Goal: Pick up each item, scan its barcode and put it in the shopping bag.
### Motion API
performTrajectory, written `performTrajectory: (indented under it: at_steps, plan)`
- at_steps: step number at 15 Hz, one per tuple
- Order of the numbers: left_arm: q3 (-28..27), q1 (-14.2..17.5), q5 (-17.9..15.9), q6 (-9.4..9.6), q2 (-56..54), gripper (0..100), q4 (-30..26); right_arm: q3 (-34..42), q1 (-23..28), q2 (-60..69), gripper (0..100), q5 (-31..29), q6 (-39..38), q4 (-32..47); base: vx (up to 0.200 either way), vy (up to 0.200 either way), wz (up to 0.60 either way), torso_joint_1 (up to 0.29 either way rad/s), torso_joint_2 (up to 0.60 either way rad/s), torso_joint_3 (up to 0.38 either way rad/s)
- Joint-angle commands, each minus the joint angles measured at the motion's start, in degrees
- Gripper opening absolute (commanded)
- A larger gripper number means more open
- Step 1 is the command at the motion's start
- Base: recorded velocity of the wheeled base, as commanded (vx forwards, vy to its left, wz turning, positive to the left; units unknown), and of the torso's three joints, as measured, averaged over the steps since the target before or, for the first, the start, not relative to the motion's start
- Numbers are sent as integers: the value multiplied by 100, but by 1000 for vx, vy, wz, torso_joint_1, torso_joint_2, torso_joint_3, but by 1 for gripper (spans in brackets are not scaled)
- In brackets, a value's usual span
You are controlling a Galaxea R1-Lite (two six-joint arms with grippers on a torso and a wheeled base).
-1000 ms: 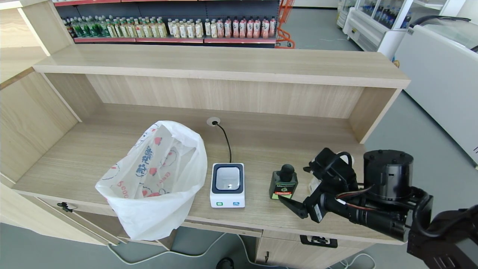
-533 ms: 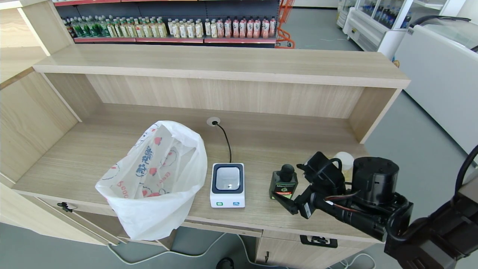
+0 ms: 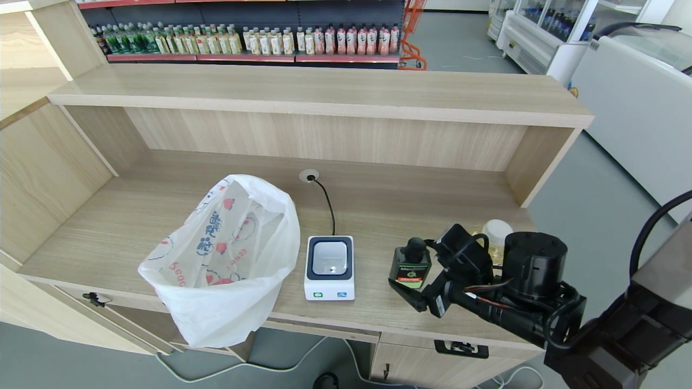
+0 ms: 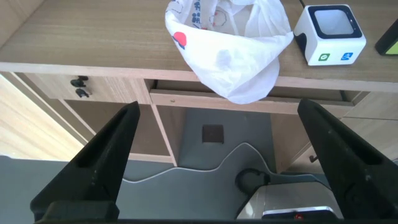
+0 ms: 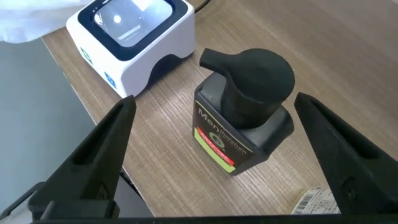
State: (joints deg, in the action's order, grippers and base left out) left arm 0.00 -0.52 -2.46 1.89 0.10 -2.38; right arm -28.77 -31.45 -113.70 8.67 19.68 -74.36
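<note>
Hovering at lower right of head view, right gripper [image 5: 214, 101] spread wide, fingers flanking bottle [image 3: 410, 268], no contact visible. Bottle upright on counter [image 3: 162, 216], right of centre, near scanner [image 3: 329, 266] on its right. Bag [image 3: 227, 254] stands open at lower left, just beside scanner. White-capped item [image 3: 497, 231] behind right arm. Left gripper [image 4: 219, 107] spread, empty, above counter height.
</note>
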Motion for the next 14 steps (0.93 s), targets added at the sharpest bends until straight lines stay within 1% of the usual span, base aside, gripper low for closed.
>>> performTrajectory:
  at_steps: [1, 3, 5, 9, 12, 14]
  plan:
    - [0, 0, 0, -4, -1, 100, 0, 3, 51, -108, 100, 100, 10, -8, 0, 0, 0, 0, 0, 0]
    - [0, 0, 0, 4, -1, 100, 0, 3, 78, -152, 100, 153, 10, -17, 0, 0, 0, 0, 0, 0]
    - [0, 0, 0, 4, -1, 100, 0, 47, 148, -267, 100, 188, 1, -228, 0, 0, 0, 0, 0, 0]
    - [0, 0, 0, -4, -1, 100, 0, 56, 166, -398, 100, 513, -8, -360, 0, 0, 0, 0, 0, 0]
    - [0, 0, 0, 4, -1, 100, 0, 73, 166, -653, 100, 777, -25, -755, 0, 0, 0, 0, 0, 0]
    - [0, 0, 0, -4, -1, 100, 0, 135, 157, -759, 100, 794, -25, -992, 0, 0, 0, 0, 0, 0]
